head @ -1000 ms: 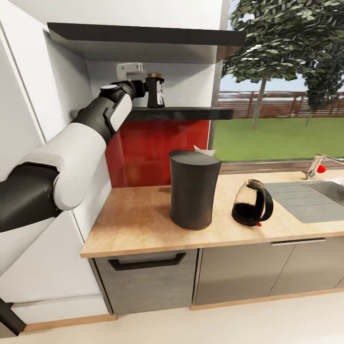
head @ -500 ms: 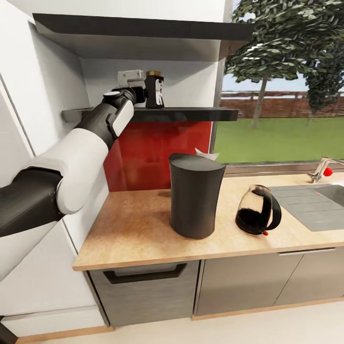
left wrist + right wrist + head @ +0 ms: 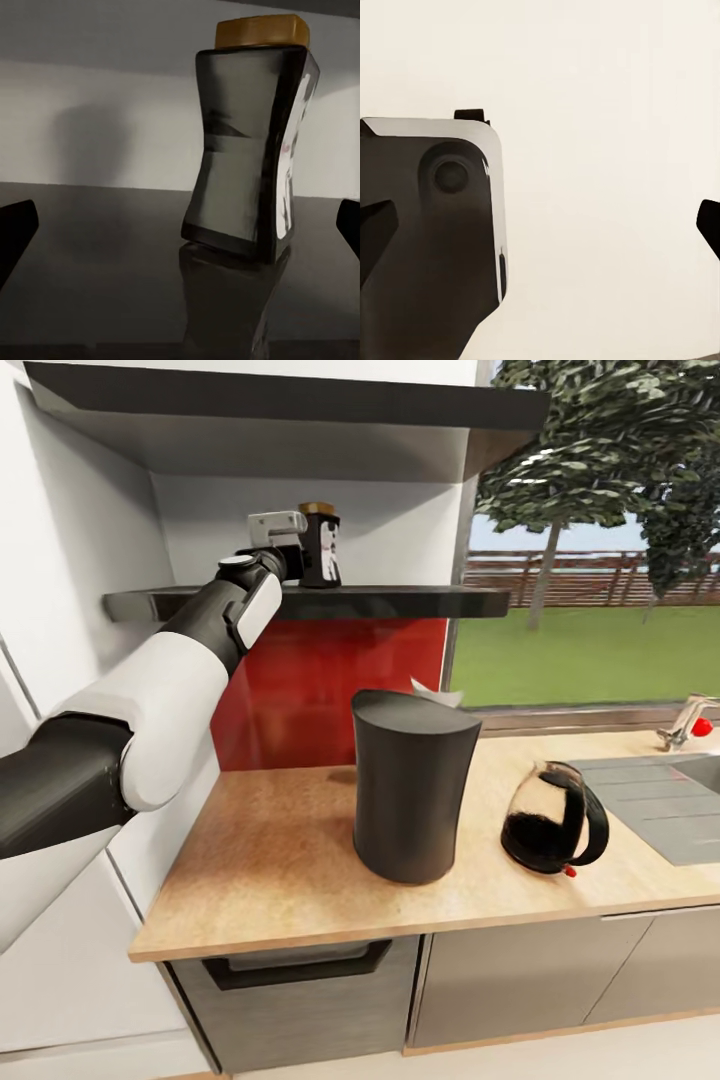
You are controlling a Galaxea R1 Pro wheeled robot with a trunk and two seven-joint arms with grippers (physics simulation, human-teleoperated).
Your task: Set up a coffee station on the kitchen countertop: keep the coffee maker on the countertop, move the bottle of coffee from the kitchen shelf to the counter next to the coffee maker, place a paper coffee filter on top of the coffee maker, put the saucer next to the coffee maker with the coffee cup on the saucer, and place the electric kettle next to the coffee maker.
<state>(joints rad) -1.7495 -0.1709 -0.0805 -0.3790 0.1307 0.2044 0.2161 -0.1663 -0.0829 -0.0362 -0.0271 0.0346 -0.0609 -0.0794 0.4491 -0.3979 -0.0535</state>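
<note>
**Left gripper lined up on the coffee bottle at the shelf**

The left arm reaches up from the left side to the dark kitchen shelf (image 3: 400, 601), and the left gripper (image 3: 296, 556) sits just beside the bottle of coffee (image 3: 320, 546), which stands on that shelf against the white wall. In the left wrist view the bottle (image 3: 247, 150) rises straight ahead, leaning a little, with the two dark fingertips (image 3: 15, 232) spread wide at either edge of the frame and nothing between them; the gripper is wide open and empty.

The bottle looks like a stiff, glossy jar, narrow at the waist, with a tan lid (image 3: 262, 31). It is probably smooth and a little slippery, with some weight if full. The waist seems the best place to close on: the flare above and below should stop it sliding through. Gripping the lid risks tipping it.

Below, on the wooden worktop (image 3: 270, 840), stands the dark coffee maker (image 3: 410, 790) with a white paper filter (image 3: 437, 692) peeking behind its top, and to its right the kettle (image 3: 555, 832).

The right gripper (image 3: 540, 225) is also open and holds nothing; its fingertips frame a pale surface and a dark body.
</note>
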